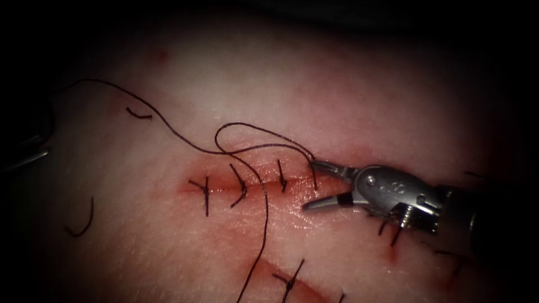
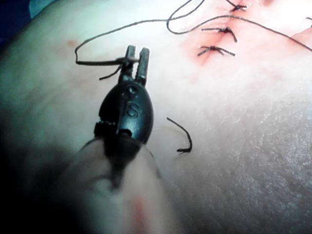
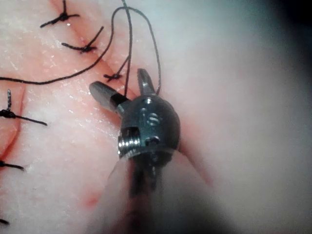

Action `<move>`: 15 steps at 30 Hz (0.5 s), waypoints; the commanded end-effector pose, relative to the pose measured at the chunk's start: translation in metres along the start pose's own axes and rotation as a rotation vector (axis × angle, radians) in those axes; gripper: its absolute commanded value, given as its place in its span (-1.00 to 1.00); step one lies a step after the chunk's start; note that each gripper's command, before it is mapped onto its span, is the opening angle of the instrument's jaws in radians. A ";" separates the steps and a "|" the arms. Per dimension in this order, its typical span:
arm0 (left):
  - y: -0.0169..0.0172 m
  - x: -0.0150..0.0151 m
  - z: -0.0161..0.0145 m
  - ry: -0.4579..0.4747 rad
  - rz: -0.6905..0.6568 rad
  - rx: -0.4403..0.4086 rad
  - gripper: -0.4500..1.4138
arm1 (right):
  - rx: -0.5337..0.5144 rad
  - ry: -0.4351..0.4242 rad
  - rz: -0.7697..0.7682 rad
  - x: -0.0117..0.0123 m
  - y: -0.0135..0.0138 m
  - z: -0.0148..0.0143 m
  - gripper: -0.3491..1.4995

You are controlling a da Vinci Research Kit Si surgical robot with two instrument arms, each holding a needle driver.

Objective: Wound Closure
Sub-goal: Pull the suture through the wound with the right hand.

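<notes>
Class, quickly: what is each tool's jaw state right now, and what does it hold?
Left tool: shut on the thread.
Right tool: open, holding nothing, at the cut.

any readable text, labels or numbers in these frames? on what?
"S": embossed on the left end effector housing, left wrist view.
"S"-like mark: on the right end effector housing, right wrist view; too blurred to be sure.
Small embossed marks on the right end effector housing, endoscope view: too small to read.
Nothing readable on the tissue.

Dark surround (lit only centrally).
</notes>
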 end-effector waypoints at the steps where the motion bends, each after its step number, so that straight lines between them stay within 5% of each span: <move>1: 0.0000 -0.0003 0.0009 0.004 0.001 -0.004 -1.00 | 0.002 0.001 -0.003 -0.0001 -0.0002 0.0012 0.84; 2: 0.0001 -0.0002 0.0009 0.001 0.002 -0.005 -1.00 | 0.002 0.001 -0.002 -0.0001 -0.0002 0.0013 0.76; 5: 0.0003 -0.0002 0.0010 0.001 0.004 -0.011 -1.00 | 0.006 -0.044 0.004 -0.0001 -0.0003 0.0007 -0.82; 6: 0.0003 -0.0002 0.0010 0.001 0.004 -0.010 -1.00 | -0.021 -0.069 0.015 -0.0001 -0.0003 0.0003 -1.00; 11: 0.0003 -0.0004 0.0013 0.000 0.005 -0.011 -1.00 | -0.037 -0.156 0.051 -0.0004 -0.0020 -0.0013 -1.00; 15: 0.0006 -0.0007 0.0021 -0.004 0.010 -0.017 -1.00 | 0.021 -0.209 0.053 -0.0008 -0.0061 -0.0032 -1.00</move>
